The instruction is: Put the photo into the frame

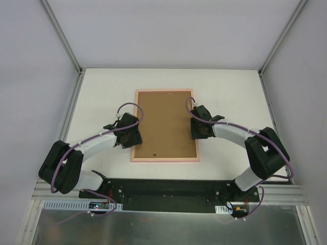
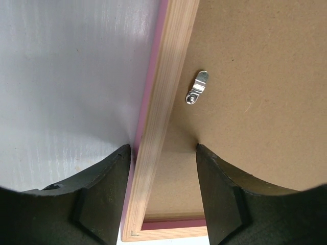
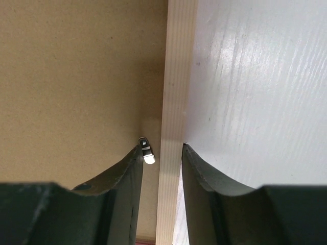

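**Both grippers astride the frame, photo out of sight**

Our left gripper (image 2: 163, 150) stands partly open and holds nothing. One finger is on the table (image 2: 66, 92) just outside the frame (image 2: 164, 102). The other is over the board (image 2: 255, 127) inside it, with a clear gap on that inner side. Ahead of that inner finger a tab (image 2: 198, 88) lies wholly on the board, not reaching the wood.

Our right gripper (image 3: 162, 149) is set narrower, astride the opposite side of the frame. Its outer finger is against the wood and its inner fingertip touches a second tab (image 3: 147, 153). We judge it is not clamped on anything.

Between the two grippers the frame lies flat and back-up, with the brown board filling it. We cannot see the photo in any view. If it is in place it is under the board, and we cannot tell.

We see several ways this could go wrong:
- **Sliding or skewing:** the table looks smooth. A sideways push from either finger could slide the frame, and one arm moving without the other could skew it.
- **Slipping off the tab:** the right fingertip sits on a very small piece of metal. It could slip off and dig into the board.
- **Loose board:** if the tabs are not locking the board, lifting or tilting the frame by its thin sides could let the board drop out, and any print with it.
- **Uneven closing:** that could twist the slim wood.
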`<action>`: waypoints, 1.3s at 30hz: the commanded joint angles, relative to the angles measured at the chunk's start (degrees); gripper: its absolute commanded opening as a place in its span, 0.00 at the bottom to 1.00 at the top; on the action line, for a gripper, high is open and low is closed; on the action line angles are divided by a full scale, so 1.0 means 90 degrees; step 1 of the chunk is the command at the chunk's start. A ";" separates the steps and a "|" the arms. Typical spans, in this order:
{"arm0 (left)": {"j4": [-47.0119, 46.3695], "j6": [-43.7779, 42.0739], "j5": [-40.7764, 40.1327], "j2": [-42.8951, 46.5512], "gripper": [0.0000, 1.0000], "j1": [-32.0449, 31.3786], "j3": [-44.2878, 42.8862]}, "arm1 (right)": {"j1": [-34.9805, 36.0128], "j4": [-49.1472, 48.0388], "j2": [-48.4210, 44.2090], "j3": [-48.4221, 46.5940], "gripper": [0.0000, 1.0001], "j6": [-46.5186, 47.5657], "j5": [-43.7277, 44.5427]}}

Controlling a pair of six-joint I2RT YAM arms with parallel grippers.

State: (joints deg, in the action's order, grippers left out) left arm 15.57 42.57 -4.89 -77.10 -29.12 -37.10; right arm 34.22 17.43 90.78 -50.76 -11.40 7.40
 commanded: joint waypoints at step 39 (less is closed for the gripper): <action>-0.0119 -0.0042 0.0416 0.0237 0.53 0.0140 0.0079 | 0.0056 -0.0208 -0.0067 0.0113 0.50 0.0290 -0.0021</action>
State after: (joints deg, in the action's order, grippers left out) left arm 14.85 42.50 -3.05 -76.42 -28.36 -36.60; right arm 34.22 15.88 90.19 -50.00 -9.52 7.07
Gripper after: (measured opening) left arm 0.531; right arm 0.510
